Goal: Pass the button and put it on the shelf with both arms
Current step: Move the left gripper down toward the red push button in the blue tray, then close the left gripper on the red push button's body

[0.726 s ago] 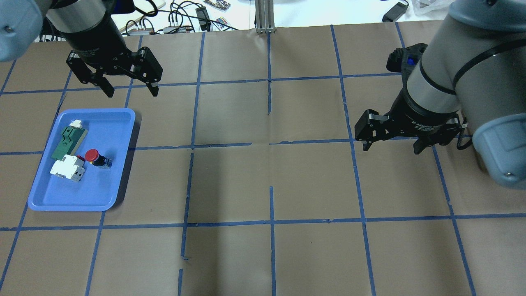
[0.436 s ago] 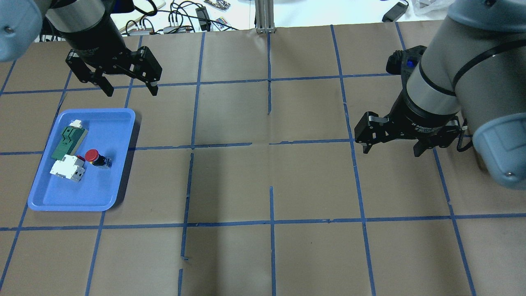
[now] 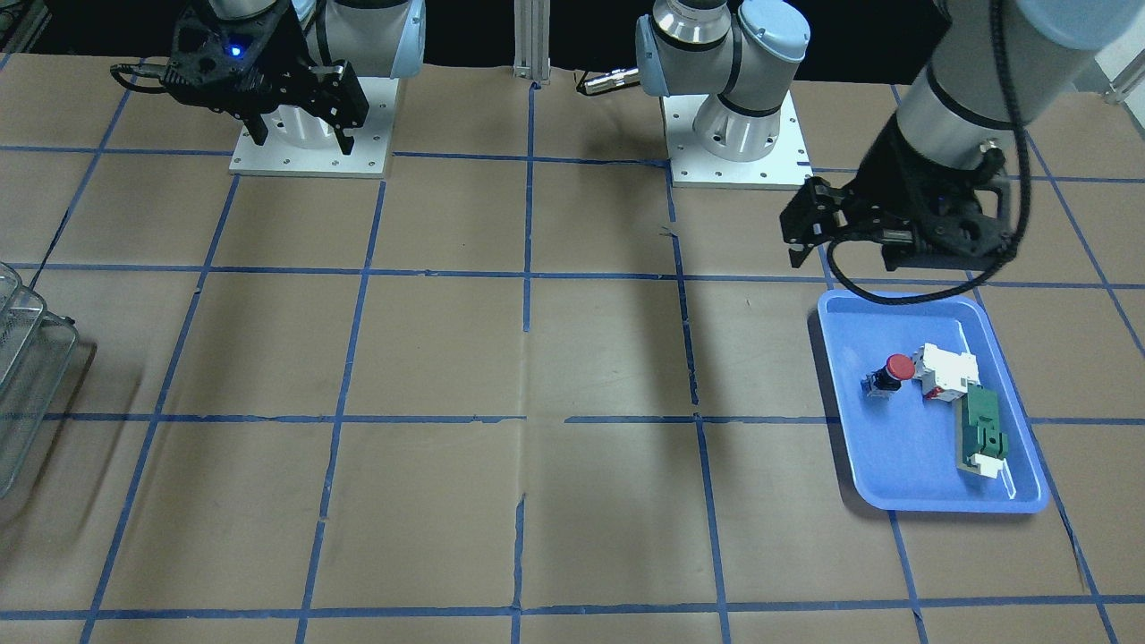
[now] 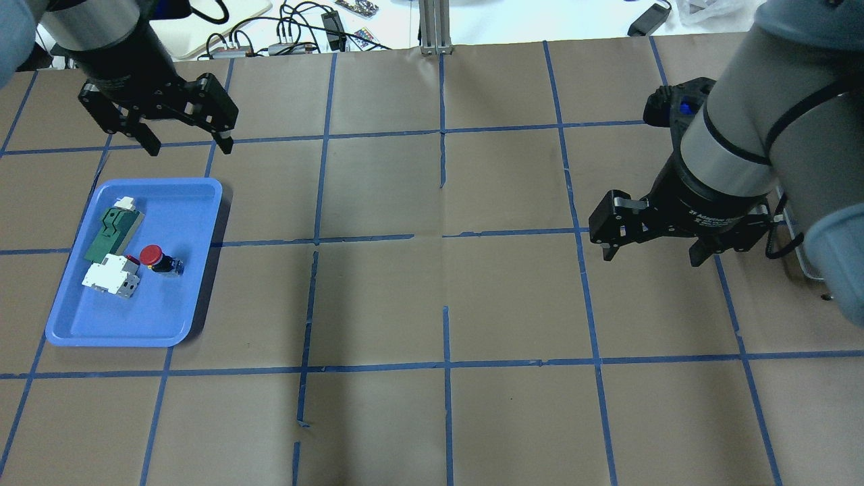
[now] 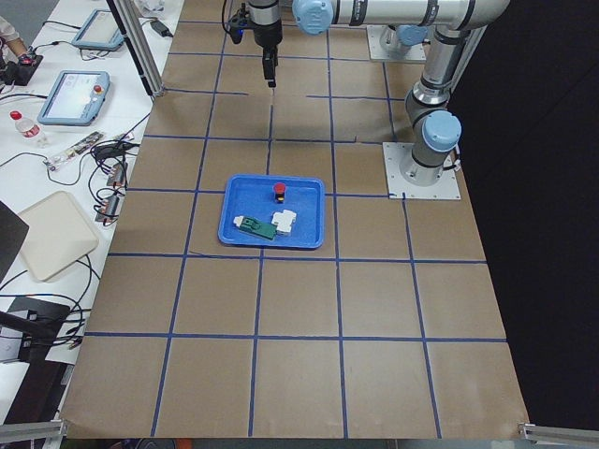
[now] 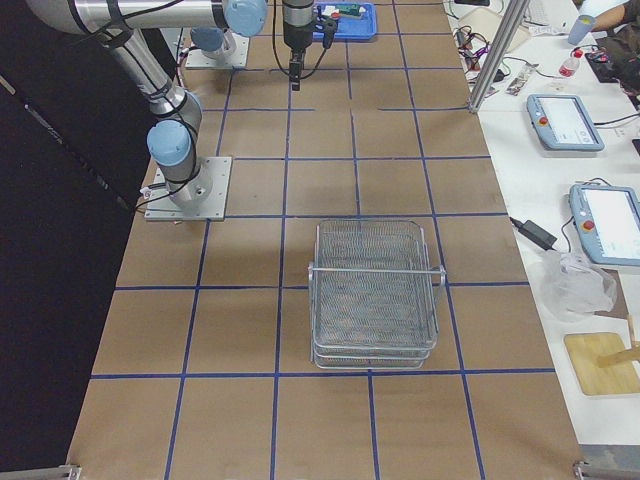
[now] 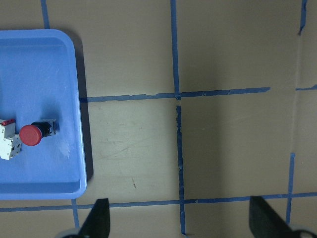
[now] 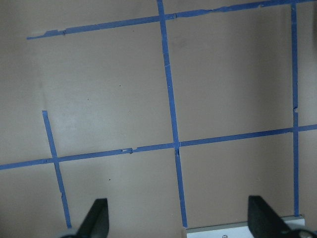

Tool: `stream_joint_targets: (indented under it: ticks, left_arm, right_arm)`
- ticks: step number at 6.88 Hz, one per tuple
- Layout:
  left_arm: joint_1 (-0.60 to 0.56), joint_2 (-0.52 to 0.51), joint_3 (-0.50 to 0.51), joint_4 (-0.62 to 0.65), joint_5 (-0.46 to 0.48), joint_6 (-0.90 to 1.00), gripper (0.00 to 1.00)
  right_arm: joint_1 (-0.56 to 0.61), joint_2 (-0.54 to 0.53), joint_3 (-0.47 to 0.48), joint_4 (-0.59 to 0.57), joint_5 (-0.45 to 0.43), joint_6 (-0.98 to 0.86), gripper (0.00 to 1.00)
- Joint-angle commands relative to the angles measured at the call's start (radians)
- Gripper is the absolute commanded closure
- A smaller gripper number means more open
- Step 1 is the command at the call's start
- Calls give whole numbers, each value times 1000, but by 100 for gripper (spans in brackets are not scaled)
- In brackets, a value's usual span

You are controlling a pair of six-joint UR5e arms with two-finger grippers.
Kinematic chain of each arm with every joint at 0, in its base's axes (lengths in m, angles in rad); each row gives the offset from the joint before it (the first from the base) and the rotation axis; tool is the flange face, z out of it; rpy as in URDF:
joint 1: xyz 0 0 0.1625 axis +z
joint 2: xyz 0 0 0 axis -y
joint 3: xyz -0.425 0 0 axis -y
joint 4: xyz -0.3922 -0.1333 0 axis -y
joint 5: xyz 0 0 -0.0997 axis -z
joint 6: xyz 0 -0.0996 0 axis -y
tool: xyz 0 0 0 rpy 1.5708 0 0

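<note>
A table covered in brown paper (image 4: 513, 297), squared off by blue tape lines (image 4: 445, 364), fills the scene. A silvery aluminium post (image 4: 435, 27) stands at its far edge. Beyond it, a white bench (image 6: 520, 175) carries tangled black cables (image 4: 297, 27) and blue-framed tablets (image 6: 565, 122). The near side is black and unlit.

Two silver-grey jointed arms reach over the table (image 4: 513, 304). The left arm (image 4: 101, 27) comes in near the table's left edge with its wrist turned straight down. Its black left gripper (image 4: 191, 148) hangs raised above the table, jaws spread wide and holding nothing. The right arm (image 4: 763, 121) bends in near the right edge. Its right gripper (image 4: 651, 258) also points down, raised, jaws wide apart and bare.
</note>
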Motion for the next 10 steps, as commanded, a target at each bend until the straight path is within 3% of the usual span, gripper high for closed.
stream_joint_targets:
  ticks: [1,2,4,5,7,10]
  left_arm:
    - [171,-45,-33,78,0,136,0]
    - [214,-67,-81,97,1,232,0]
    - [298,-134,-245,394,1,367,0]
    - [309,-156,-313,478,-2,377,0]
    - [314,-177,-424,500,4,386,0]
    - [337,-205,-442,574,3,394,0]
  right_arm:
    - [0,-6,3,-24,4,2,0]
    - [-1,-6,1,-29,6,0,0]
    - [-1,-6,9,-25,-6,-4,0]
    - [-1,-2,9,-26,-3,2,0]
    - [-7,-2,11,-27,-7,5,0]
    - [-13,14,9,-29,-8,-14,0]
